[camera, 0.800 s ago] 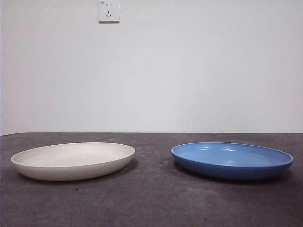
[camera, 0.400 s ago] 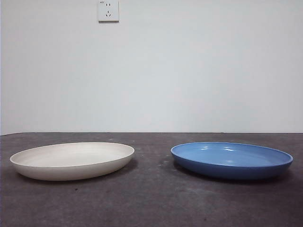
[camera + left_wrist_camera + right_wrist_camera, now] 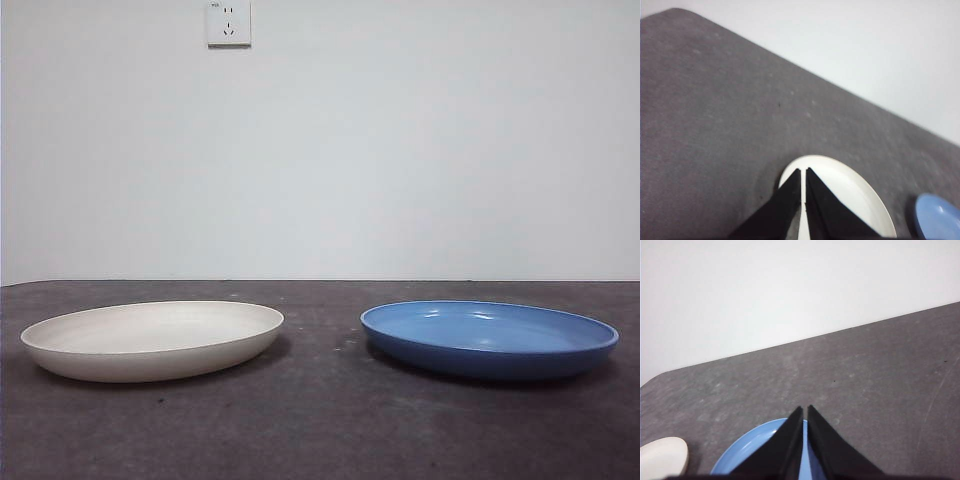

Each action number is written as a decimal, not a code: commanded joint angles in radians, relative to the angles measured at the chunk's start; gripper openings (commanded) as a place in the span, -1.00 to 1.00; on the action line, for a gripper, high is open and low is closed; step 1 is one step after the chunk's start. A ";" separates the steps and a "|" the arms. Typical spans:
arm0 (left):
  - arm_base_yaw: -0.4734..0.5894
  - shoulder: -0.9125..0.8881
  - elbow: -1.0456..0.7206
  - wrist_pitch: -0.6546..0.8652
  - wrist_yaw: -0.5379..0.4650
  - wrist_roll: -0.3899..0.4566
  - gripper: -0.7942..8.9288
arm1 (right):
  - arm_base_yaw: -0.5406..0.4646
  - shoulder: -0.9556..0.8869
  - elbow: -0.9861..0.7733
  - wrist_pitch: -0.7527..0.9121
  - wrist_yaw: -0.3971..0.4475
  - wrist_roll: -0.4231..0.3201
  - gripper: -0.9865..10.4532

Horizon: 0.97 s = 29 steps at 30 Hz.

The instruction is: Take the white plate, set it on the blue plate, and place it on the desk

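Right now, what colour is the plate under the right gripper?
Blue plate, best in the front view.

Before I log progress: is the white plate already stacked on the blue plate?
No, the white plate sits apart from the blue plate, both on the desk.

text: none readable | wall socket (image 3: 229,23) mark (too small)
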 commanded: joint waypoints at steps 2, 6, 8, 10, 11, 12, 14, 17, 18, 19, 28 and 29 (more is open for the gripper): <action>0.002 0.105 0.133 -0.067 0.061 0.120 -0.81 | -0.002 0.074 0.121 -0.049 -0.005 -0.061 -0.81; 0.000 0.240 0.270 -0.159 0.117 0.220 -0.81 | -0.002 0.211 0.289 -0.191 -0.015 -0.139 -0.81; -0.003 0.291 0.322 -0.196 0.142 0.259 -0.81 | -0.002 0.280 0.364 -0.263 -0.040 -0.178 -0.81; -0.013 0.346 0.379 -0.237 0.176 0.290 -0.81 | -0.001 0.354 0.443 -0.341 -0.067 -0.210 -0.81; -0.020 0.369 0.402 -0.254 0.194 0.301 -0.81 | -0.001 0.388 0.477 -0.377 -0.083 -0.226 -0.81; -0.031 0.397 0.431 -0.278 0.217 0.316 -0.81 | -0.001 0.438 0.526 -0.428 -0.109 -0.251 -0.81; -0.051 0.438 0.472 -0.318 0.240 0.336 -0.81 | -0.001 0.498 0.584 -0.488 -0.145 -0.279 -0.81; -0.091 0.499 0.536 -0.404 0.244 0.383 -0.81 | 0.002 0.587 0.667 -0.583 -0.196 -0.323 -0.81; -0.109 0.521 0.558 -0.441 0.244 0.402 -0.81 | 0.008 0.617 0.694 -0.618 -0.208 -0.340 -0.81; -0.124 0.537 0.573 -0.466 0.244 0.416 -0.81 | 0.014 0.640 0.713 -0.644 -0.218 -0.352 -0.81; -0.258 0.624 0.636 -0.598 0.244 0.490 -0.81 | 0.106 0.727 0.778 -0.820 -0.243 -0.416 -0.81; -0.265 0.626 0.636 -0.599 0.244 0.492 -0.81 | 0.114 0.727 0.778 -0.830 -0.243 -0.418 -0.81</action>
